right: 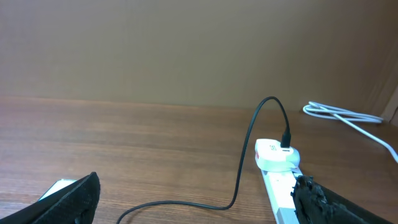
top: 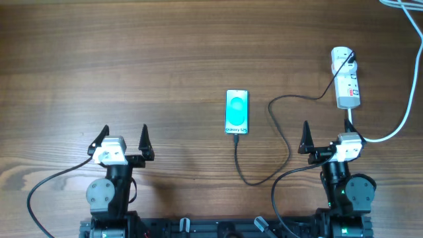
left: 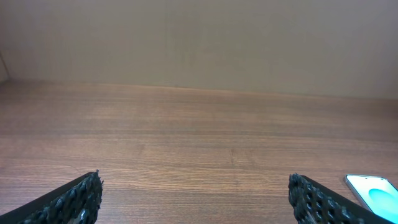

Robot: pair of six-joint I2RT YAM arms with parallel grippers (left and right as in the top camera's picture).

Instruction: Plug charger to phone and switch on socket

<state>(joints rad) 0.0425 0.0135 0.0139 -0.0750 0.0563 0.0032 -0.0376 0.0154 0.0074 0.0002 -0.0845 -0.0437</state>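
Observation:
The phone (top: 237, 111) lies flat at the table's centre with its cyan screen lit. It also shows in the left wrist view (left: 373, 191) and as a corner in the right wrist view (right: 57, 186). The thin black charger cable (top: 285, 151) runs from the phone's bottom edge, loops toward me, then rises to the white socket (top: 346, 80) at the far right. In the right wrist view the cable (right: 239, 180) enters a white adapter on the socket (right: 281, 186). My left gripper (top: 124, 135) (left: 194, 182) and right gripper (top: 332, 134) (right: 198, 182) are open and empty, near the front edge.
The socket's thick white cord (top: 395, 132) curves from its near end past my right gripper and off the far right edge; it also shows in the right wrist view (right: 343, 114). Bare wood lies ahead of the left gripper.

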